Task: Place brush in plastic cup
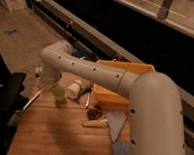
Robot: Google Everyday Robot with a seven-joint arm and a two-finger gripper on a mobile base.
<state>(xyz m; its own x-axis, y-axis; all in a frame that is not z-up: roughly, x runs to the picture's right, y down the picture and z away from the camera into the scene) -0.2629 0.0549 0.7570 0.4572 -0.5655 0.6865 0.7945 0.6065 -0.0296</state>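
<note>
Gripper pressed together above the worktop's left edge, beside the plastic cup, brush held in it.

Our arm sweeps in from the lower right, bends at the elbow and drops down; our end effector, below that elbow, is closed.

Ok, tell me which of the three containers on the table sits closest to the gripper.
The plastic cup, small and translucent green, directly below the gripper. The white round container and yellow tub sit further right.
</note>
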